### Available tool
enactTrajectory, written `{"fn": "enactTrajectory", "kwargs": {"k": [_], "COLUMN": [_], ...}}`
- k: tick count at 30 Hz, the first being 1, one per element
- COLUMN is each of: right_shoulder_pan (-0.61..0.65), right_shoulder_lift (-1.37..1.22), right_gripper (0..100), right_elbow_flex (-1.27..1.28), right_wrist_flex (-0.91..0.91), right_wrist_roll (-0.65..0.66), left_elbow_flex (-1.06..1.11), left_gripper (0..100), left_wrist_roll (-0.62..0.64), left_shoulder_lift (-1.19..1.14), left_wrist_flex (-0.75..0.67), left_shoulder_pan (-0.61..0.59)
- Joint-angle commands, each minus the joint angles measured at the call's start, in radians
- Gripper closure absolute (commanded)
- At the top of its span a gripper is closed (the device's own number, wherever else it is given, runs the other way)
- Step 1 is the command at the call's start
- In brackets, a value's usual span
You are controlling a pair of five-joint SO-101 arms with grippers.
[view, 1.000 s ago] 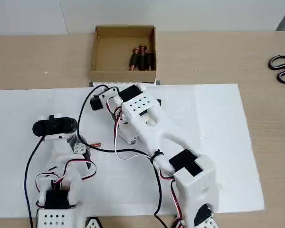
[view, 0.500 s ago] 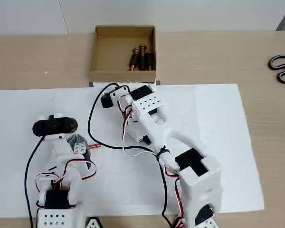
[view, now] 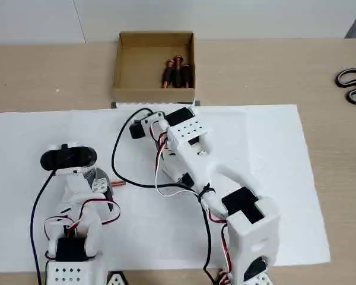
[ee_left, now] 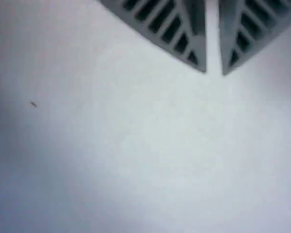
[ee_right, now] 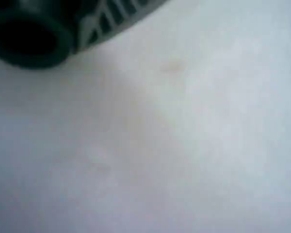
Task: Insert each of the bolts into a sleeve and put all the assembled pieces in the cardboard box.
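The cardboard box (view: 123, 65) stands at the table's far side with several assembled bolt-and-sleeve pieces (view: 177, 72) in its right half. My left gripper (view: 104, 181) sits low over the white paper at the near left, shut on a copper bolt (view: 117, 185) whose end pokes out toward the right. In the left wrist view its grey ribbed fingers (ee_left: 184, 34) stand almost together above bare paper. My right gripper (ee_right: 80, 29) is shut on a black sleeve (ee_right: 29, 41), the bore facing the camera. In the high view that sleeve (view: 187, 179) shows dark under the right arm near the paper's middle.
A white paper sheet (view: 273, 154) covers the near table. Black scissors (view: 353, 86) lie at the far right on the bare wood. Black and white cables (view: 121, 172) loop between the two arms.
The right arm has swung slightly right, carrying the sleeve with it. The left gripper and its bolt have dipped slightly nearer.
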State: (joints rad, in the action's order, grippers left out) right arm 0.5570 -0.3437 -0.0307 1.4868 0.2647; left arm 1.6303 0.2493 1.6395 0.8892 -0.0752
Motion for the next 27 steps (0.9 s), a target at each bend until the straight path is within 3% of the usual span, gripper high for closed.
{"fn": "enactTrajectory", "kwargs": {"k": [1,11,20,27], "right_shoulder_pan": [-0.008,-0.12,-0.292,-0.479], "right_shoulder_lift": [0.117,0.355,0.679,0.892], "right_gripper": [99.0,99.5,99.2,99.3], "right_elbow_flex": [-0.064,-0.187,-0.189,0.069], "right_wrist_flex": [0.061,0.22,0.24,0.24], "right_wrist_roll": [-0.011,-0.008,-0.011,-0.009], "left_elbow_flex": [-0.01,-0.01,-0.036,-0.288], "left_gripper": [99,99,99,99], "left_wrist_roll": [0.0,-0.002,-0.002,-0.103], "left_shoulder_lift": [0.009,0.009,0.002,-0.002], "left_wrist_flex": [-0.002,-0.002,-0.005,0.178], "left_shoulder_pan": [-0.006,-0.006,-0.005,-0.035]}}
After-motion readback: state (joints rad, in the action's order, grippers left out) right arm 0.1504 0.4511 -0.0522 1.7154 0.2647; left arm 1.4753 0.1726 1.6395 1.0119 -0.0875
